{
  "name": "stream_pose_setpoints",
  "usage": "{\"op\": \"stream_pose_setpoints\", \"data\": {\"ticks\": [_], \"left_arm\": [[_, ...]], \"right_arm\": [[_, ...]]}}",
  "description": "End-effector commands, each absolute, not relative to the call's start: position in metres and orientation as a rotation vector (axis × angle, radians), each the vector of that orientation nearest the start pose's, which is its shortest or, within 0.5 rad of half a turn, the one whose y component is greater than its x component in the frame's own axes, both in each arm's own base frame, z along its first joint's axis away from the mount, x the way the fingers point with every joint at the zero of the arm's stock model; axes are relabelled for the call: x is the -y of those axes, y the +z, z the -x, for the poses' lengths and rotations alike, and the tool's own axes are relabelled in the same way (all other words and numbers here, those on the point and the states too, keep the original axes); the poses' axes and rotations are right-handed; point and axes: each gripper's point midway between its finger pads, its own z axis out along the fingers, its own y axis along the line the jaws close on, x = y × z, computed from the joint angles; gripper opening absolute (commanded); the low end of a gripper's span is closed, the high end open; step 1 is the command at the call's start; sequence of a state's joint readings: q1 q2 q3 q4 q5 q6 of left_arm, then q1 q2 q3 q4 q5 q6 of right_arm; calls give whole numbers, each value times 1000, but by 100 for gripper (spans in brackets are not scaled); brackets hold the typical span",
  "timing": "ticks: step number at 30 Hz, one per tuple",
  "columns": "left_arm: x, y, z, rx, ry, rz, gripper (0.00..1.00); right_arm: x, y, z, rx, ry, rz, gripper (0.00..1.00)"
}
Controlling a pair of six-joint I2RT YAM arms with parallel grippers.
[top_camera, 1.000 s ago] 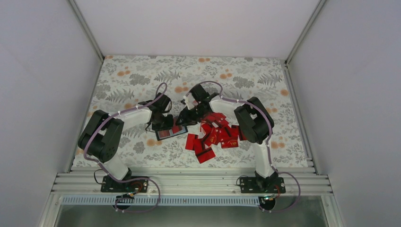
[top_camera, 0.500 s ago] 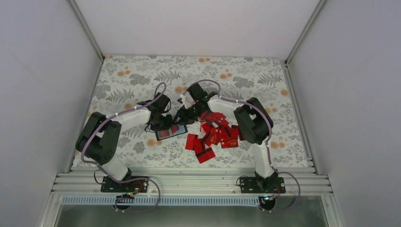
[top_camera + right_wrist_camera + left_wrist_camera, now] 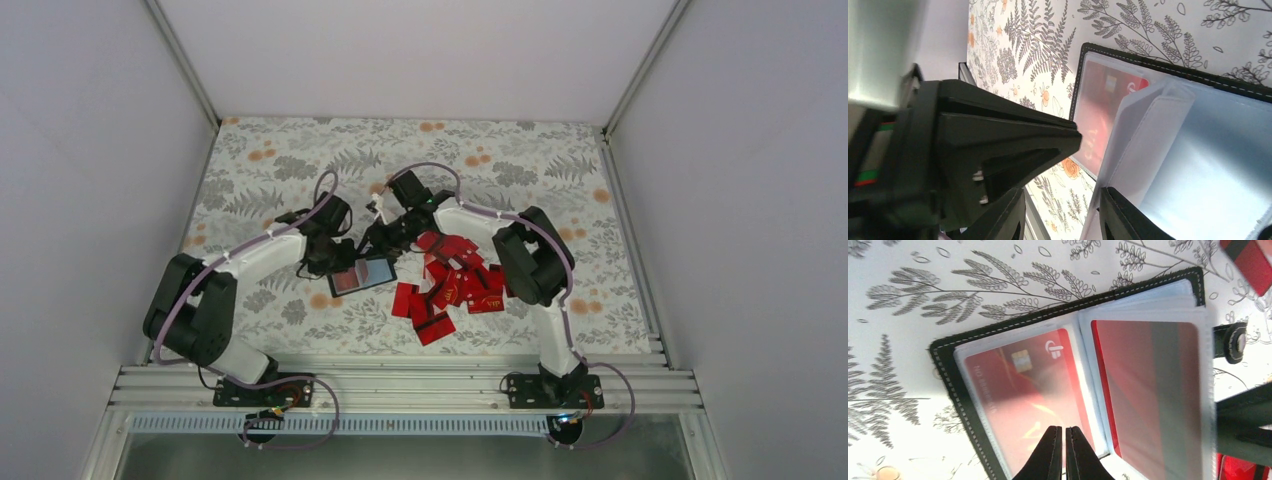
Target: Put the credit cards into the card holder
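The card holder (image 3: 362,274) lies open on the floral cloth. In the left wrist view its black rim (image 3: 1013,325) frames clear sleeves; the left page holds a red card with a chip (image 3: 1023,385), the right page a red card with a dark stripe (image 3: 1153,395). My left gripper (image 3: 1064,432) is shut, its tips over the left page's lower edge. My right gripper (image 3: 1060,215) is open at the holder's edge (image 3: 1158,64), one finger (image 3: 1120,215) against a raised clear sleeve (image 3: 1148,130). Loose credit cards (image 3: 452,287) lie piled to the right.
The two grippers (image 3: 338,262) (image 3: 383,243) are close together over the holder. The left gripper's black body (image 3: 988,145) fills the left of the right wrist view. The snap tab (image 3: 1235,342) sticks out to the holder's right. White walls enclose the table.
Both grippers have shifted a little left and away. The holder's right half now shows a grey-blue sleeve where red showed before. The card pile has not moved.
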State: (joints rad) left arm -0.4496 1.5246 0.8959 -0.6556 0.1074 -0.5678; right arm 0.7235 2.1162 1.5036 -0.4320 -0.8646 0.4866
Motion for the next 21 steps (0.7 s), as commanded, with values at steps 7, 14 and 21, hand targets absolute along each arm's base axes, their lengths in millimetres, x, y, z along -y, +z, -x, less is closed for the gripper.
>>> {"op": "stream_pose_setpoints", "data": {"ticks": [7, 14, 21], "left_arm": [[127, 96, -274, -2805, -336, 242, 6], [105, 130, -269, -2693, -305, 318, 8], [90, 165, -265, -2569, -295, 353, 16]], "right_arm": [[-445, 83, -265, -2769, 1540, 739, 39], [-467, 77, -256, -2778, 1584, 783, 39], [-472, 91, -261, -2762, 1516, 812, 38]]}}
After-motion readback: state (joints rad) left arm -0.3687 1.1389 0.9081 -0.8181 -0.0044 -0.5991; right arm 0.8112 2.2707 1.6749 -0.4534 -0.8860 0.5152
